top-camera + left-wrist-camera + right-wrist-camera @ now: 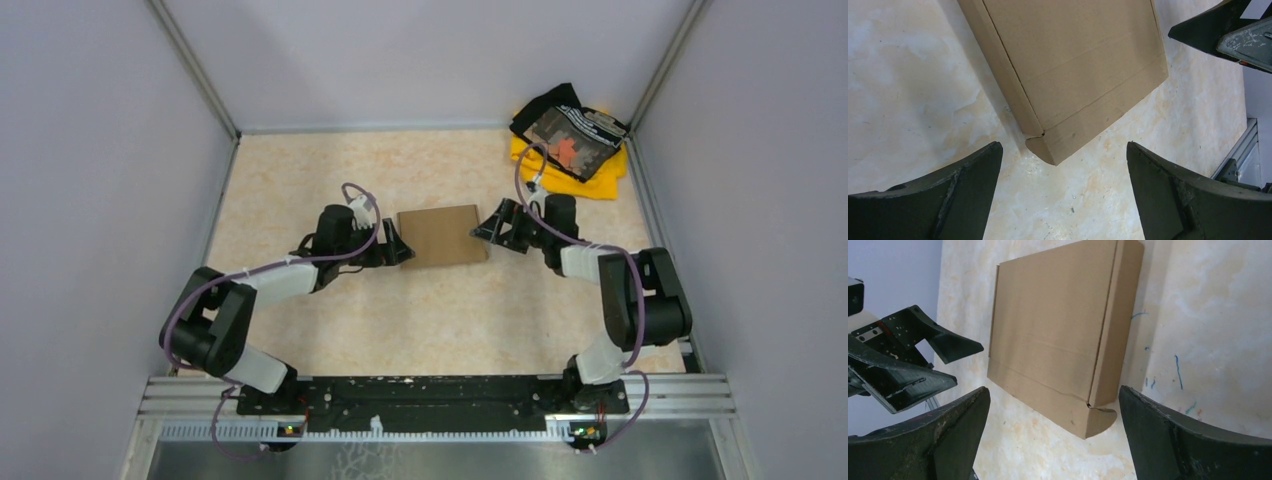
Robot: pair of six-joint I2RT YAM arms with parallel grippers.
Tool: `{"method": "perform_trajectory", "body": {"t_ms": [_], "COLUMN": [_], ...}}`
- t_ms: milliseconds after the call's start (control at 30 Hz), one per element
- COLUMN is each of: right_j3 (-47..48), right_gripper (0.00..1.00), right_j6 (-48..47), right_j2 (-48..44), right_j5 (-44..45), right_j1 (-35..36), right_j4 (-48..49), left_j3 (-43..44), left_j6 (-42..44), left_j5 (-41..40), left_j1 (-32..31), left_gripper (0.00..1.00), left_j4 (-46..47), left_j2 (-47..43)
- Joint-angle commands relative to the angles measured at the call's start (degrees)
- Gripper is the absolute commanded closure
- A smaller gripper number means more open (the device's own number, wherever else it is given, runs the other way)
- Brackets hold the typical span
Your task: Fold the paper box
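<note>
At the middle of the top view, the box (442, 235) is lying flat on the table (290, 170), closed up and shallow. Left of it, the left gripper (400, 247) is pointing at its left edge with jaws spread as wide as they go, gripping nothing. Right of it, the right gripper (484, 228) is facing the opposite edge, likewise gaping wide and holding nothing. Through the left wrist view, the box is filling the upper middle of the frame. One corner with a small rounded tab (1040, 146) is reaching down between the two fingers (958, 195), clear of both. Through the right wrist view, the box is slanting across the centre, its near corner sitting between the fingers (1193, 440) without touching either. Blue marks (1178, 371) are showing on the table at the right of that frame. Toward the upper right corner of the top view, a cloth pile (570, 140) is sitting near the back corner of the table, well apart from the box.
</note>
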Motion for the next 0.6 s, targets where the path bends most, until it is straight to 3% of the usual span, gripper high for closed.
{"method": "perform_trajectory", "body": {"t_ms": [0,567], "right_j3": [3.61,5.62], "right_gripper": [0.01,0.01], "right_j6": [-0.19,-1.37], "right_j2": [0.93,1.98], "right_j5": [-1.18,1.03], "right_j1": [1.87,3.64], "right_j4": [3.65,1.33], "left_j3": [-0.47,-0.63], "left_j6": [-0.54,-0.56], "left_j5": [1.26,2.43], "left_j1": [-0.62,-0.86], "left_gripper": [0.01,0.01], "left_j4": [3.39,9.1], "left_j2": [0.65,4.3]}}
